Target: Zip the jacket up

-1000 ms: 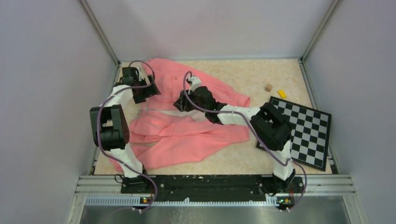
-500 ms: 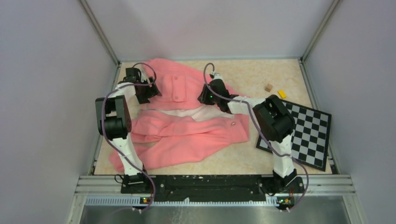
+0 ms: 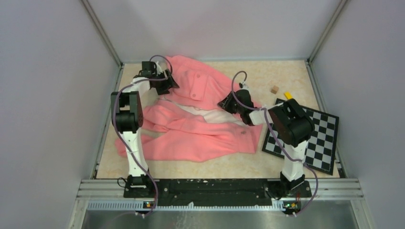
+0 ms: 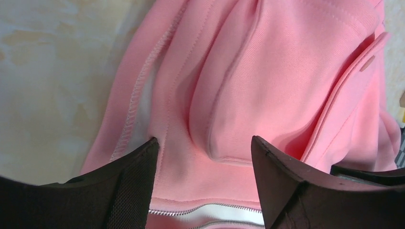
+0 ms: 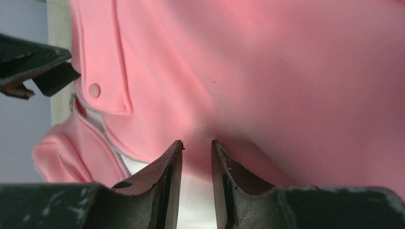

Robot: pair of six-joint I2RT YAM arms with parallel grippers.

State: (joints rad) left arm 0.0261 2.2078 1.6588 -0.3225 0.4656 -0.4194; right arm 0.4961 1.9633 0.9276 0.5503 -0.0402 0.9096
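Note:
The salmon-pink jacket (image 3: 200, 136) lies crumpled across the left and middle of the table, front open, pale lining showing. My left gripper (image 3: 167, 85) is at its far-left upper part. In the left wrist view that gripper (image 4: 203, 143) stands open, fingers wide apart over flat fabric, with the zipper teeth (image 4: 205, 210) just below. My right gripper (image 3: 225, 102) is at the jacket's right side. In the right wrist view it (image 5: 197, 143) shows a narrow gap over pink fabric and white lining, nothing clearly pinched. The buttoned pocket flap (image 5: 102, 71) and zipper (image 5: 112, 143) lie to its left.
A black-and-white checkerboard (image 3: 313, 136) lies at the right, under the right arm's elbow. A small wooden cube (image 3: 274, 89) and a yellow block (image 3: 288, 95) sit behind it. Grey walls enclose the table on three sides; a metal rail (image 3: 215, 188) runs along the near edge.
Both arms have swung to the right, and the jacket has shifted and turned rightward with them. Both pairs of jaws have narrowed.

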